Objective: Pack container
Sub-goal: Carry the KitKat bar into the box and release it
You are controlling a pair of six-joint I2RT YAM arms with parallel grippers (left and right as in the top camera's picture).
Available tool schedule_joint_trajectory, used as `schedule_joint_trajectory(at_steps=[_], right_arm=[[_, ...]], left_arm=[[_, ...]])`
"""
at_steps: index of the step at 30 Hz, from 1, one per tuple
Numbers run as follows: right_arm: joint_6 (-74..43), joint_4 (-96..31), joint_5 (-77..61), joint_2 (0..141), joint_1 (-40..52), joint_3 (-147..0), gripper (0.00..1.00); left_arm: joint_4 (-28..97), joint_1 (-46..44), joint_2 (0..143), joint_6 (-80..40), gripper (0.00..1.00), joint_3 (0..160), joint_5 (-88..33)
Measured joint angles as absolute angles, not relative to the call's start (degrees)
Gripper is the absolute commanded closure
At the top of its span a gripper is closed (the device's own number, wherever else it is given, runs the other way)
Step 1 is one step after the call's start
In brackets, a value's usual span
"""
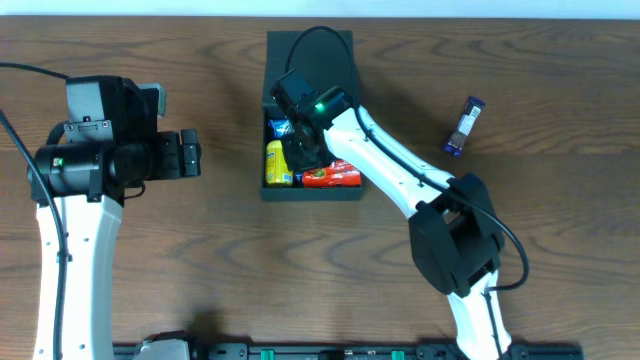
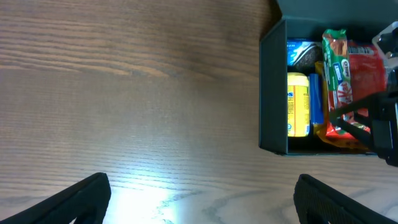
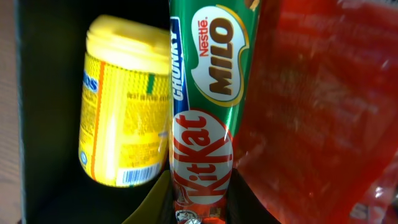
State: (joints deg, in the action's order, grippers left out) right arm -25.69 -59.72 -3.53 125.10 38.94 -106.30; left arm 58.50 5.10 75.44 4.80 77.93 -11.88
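Note:
The black container (image 1: 310,196) stands at the table's middle back with its flap lid (image 1: 282,50) open away from me. Inside lie a yellow canister (image 1: 277,163), a red packet (image 1: 332,176) and a blue packet (image 1: 279,127). My right gripper (image 1: 300,155) reaches down into the box. In the right wrist view it (image 3: 200,205) is shut on a green-and-red KitKat Milo bar (image 3: 202,118), between the yellow canister (image 3: 124,106) and the red packet (image 3: 317,112). My left gripper (image 1: 192,154) hangs open left of the box, with only bare wood between its fingers (image 2: 87,199).
A small dark blue packet (image 1: 464,126) lies on the table to the right of the box. The left wrist view shows the box's left wall (image 2: 273,93) and my right arm (image 2: 382,118) over its contents. Bare wood stretches left of the box.

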Motion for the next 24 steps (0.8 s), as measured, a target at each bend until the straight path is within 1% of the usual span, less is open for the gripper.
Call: schedule_joint_trajectory(at_steps=[11,13,14,15,16,17,20,24], right_arm=[[-29.28,-61.60,-4.12,125.10,38.98,-106.30,0.99],[-29.69,-61.60,-4.12,125.10,38.98,-106.32,0.97],[-29.80,-61.60,-4.12,125.10,38.98,-106.32,0.89],[-29.87,-61.60,-4.14,125.10,38.98,-106.30,0.78],[-29.98,-61.60,-4.27,125.10,38.98,-106.32,0.60],[-30.48,-61.65,-4.38,125.10,38.98,-106.32,0.54],[-30.87,-61.49,-4.82,125.10,38.98,-106.30,0.40],[-30.85,-61.39,-5.39,125.10,38.98,-106.32,0.39]], left_arm=[[58.50,5.10,75.44,4.80,0.05,77.93,-11.88],[58.50,5.10,75.44,4.80,0.05,77.93,-11.88],[58.50,5.10,75.44,4.80,0.05,77.93,-11.88],[58.50,5.10,75.44,4.80,0.05,77.93,-11.86],[58.50,5.10,75.44,4.80,0.04,77.93,-11.88],[58.50,5.10,75.44,4.80,0.05,77.93,-11.88],[58.50,5.10,75.44,4.80,0.05,77.93,-11.88],[58.50,5.10,75.44,4.80,0.05,77.93,-11.88]])
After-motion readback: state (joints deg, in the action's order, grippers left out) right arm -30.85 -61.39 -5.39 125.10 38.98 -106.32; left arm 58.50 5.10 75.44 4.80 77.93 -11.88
